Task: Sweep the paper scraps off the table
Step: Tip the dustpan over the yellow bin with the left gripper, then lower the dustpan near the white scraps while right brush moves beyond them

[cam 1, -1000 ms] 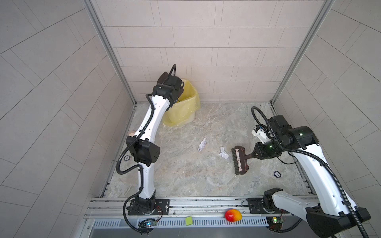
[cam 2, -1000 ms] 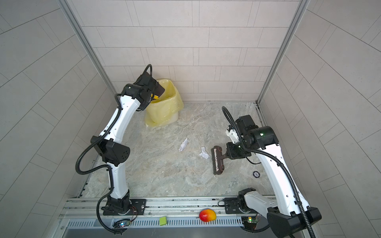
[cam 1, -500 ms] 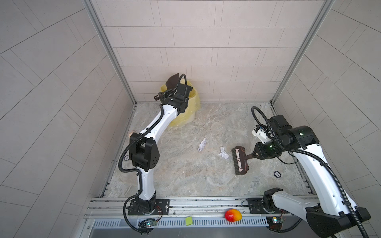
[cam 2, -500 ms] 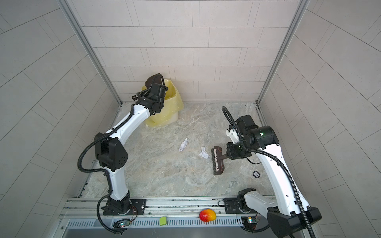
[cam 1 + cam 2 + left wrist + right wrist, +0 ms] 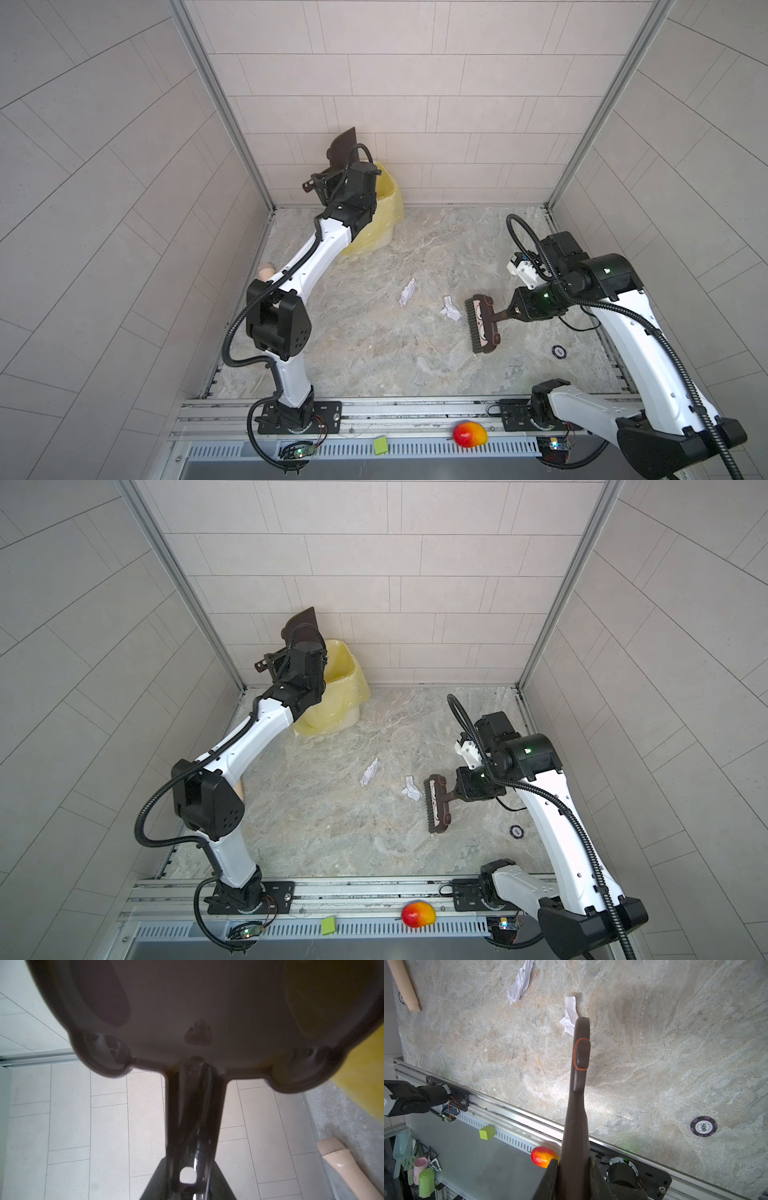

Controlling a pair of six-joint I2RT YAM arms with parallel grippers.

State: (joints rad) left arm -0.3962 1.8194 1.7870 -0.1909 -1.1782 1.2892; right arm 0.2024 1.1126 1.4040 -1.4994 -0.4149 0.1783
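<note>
On the table (image 5: 374,353), near its middle, lie two white crumpled paper scraps (image 5: 407,291): one central, the second scrap (image 5: 450,308) just beside the brush (image 5: 482,324) bristles, toward the right edge. Judged featherlight, soft, apt to skitter; push with bristles, don't pinch. Right gripper (image 5: 515,311) clamped on the brush handle, forearm low, reaching inward. Left gripper (image 5: 188,1180) clamped on the dustpan (image 5: 344,146) handle, arm stretched, pan high and steeply tilted over the yellow-lined bin (image 5: 386,199) at the far-left corner.

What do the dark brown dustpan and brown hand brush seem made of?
The dark brown dustpan looks like glossy moulded plastic: bright highlights run along its handle. The brown hand brush is likely the same plastic, smooth with a softer sheen; its bristles cannot be judged.
</note>
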